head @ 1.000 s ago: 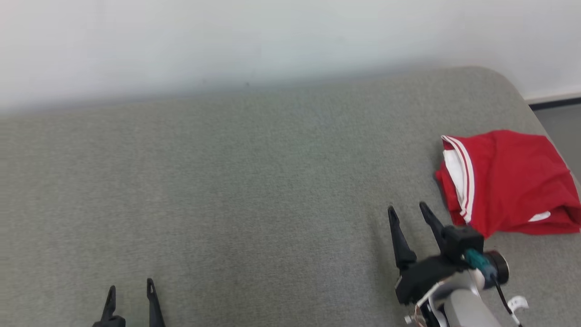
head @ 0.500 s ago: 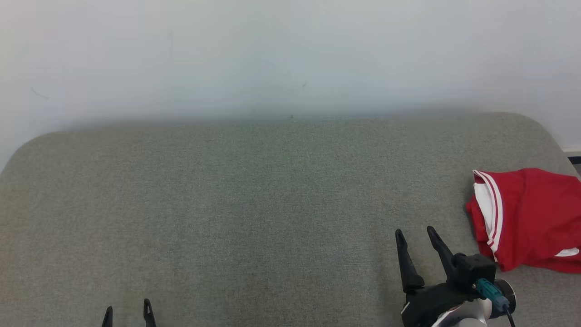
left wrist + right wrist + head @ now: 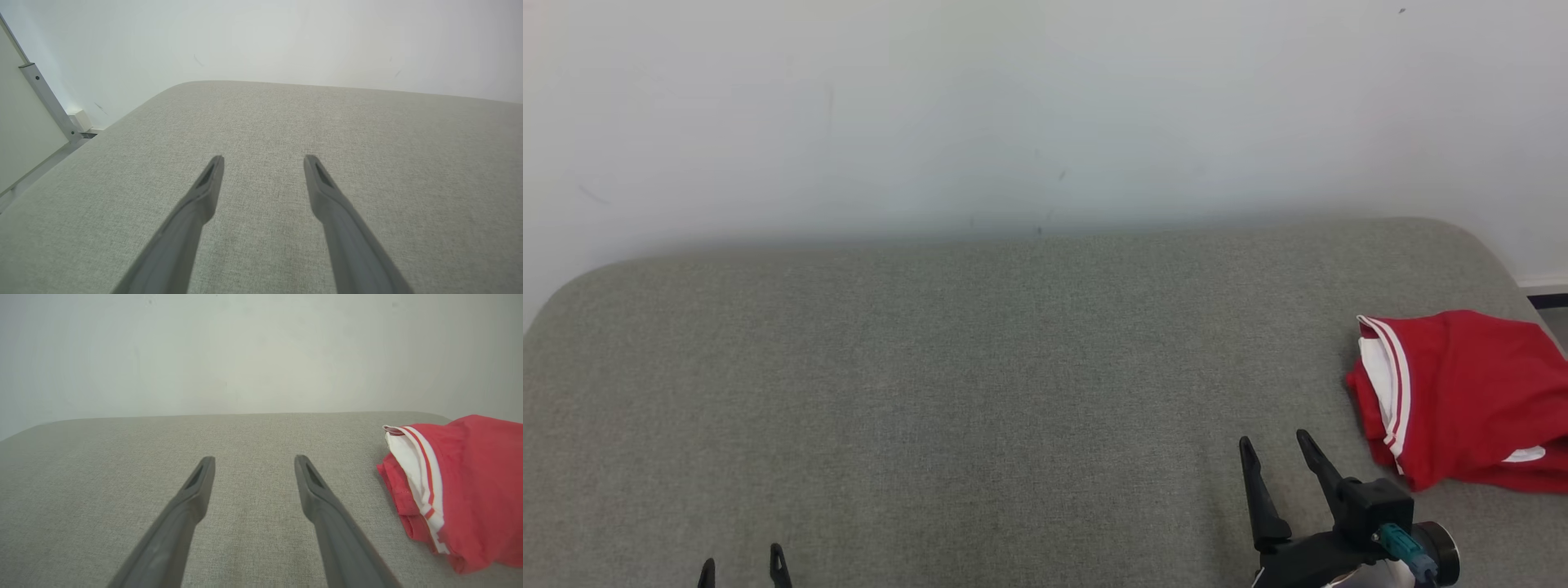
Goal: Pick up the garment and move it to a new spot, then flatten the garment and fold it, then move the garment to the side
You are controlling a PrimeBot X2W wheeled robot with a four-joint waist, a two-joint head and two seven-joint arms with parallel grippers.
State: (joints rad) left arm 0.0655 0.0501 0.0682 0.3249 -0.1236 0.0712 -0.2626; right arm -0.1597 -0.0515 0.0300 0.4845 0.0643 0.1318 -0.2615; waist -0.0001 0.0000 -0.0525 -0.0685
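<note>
On the right, near the edge: garment (image 3: 1462,392), red, soft, folded, with white striped trim.
Cushion (image 3: 980,392): grey woven fabric, rounded corners.
Left gripper (image 3: 742,565): tapered dark fingers apart, empty.
Right gripper (image 3: 1274,439): apart, empty, near garment.

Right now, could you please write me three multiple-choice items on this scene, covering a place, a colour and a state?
1. Where does the garment lie on the grey padded surface?
A. near its right edge
B. at its centre
C. near its left edge

2. What colour is the garment's trim?
A. blue
B. white
C. yellow

3. How is the right end effector?
A. shut on the garment
B. shut and empty
C. open and empty

Answers:
1 A: it sits at the far right of the head view.
2 B: white stripes edge the red cloth.
3 C: its fingers stand apart over bare surface, beside the garment.
</note>
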